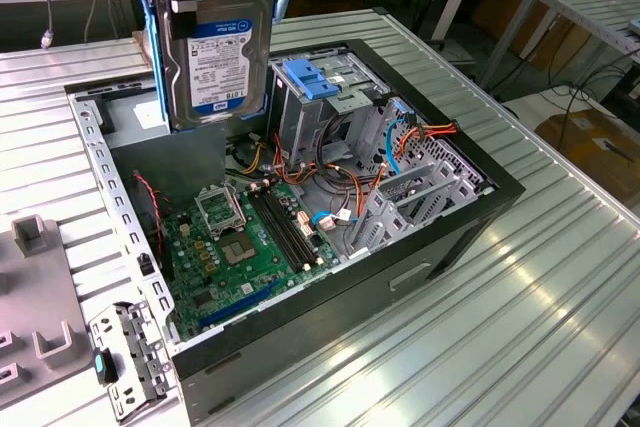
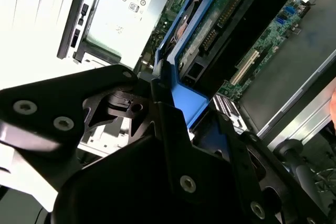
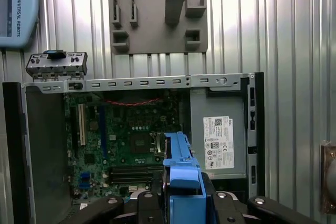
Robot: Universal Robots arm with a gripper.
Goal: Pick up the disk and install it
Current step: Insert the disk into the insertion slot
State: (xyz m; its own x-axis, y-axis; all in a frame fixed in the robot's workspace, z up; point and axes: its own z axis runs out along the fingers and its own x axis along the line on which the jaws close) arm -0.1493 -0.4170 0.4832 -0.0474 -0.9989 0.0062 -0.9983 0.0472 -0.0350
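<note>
Silver disk (image 1: pixel 218 52), blue rails (image 1: pixel 152 57)

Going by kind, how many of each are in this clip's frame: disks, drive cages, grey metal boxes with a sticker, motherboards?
disk: 1
drive cage with blue handle: 1
grey metal box with white sticker: 1
green motherboard: 1
Total: 4

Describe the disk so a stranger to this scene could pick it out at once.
Find the open computer case. Above the grey box inside it, the gripper holds the disk upright. Its white label banded blue, and its blue side rails, set it apart from that box and the blue-handled cage beside it.
</note>
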